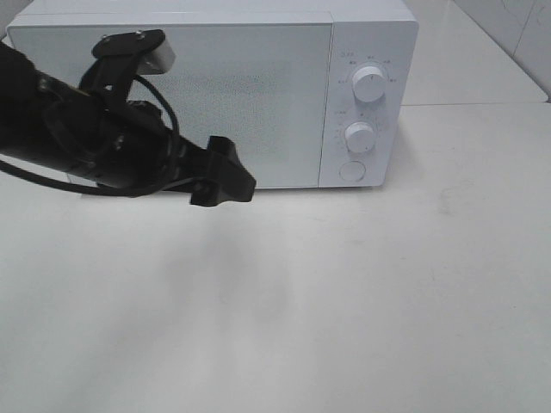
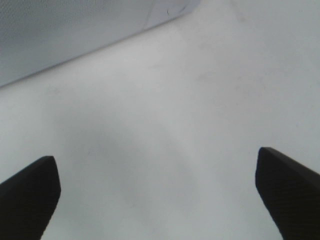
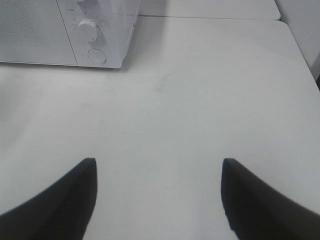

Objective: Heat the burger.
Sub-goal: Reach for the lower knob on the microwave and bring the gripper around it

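Observation:
The burger is out of view in every frame. A white microwave (image 1: 215,86) stands at the back of the table with its door shut. My left gripper (image 1: 228,176) hovers in front of the lower part of the door, well above the table. In the left wrist view the left gripper (image 2: 156,160) is open wide, with only bare table between its fingertips and the microwave's base (image 2: 60,35) just beyond. My right gripper (image 3: 159,162) is open too and holds nothing; it hangs over the table to the right of the microwave (image 3: 50,30).
The microwave panel carries two round knobs (image 1: 369,83) (image 1: 359,137) and a round button (image 1: 351,170). White table (image 1: 344,301) spreads in front and to the right. A tiled wall (image 1: 516,34) rises at the back right.

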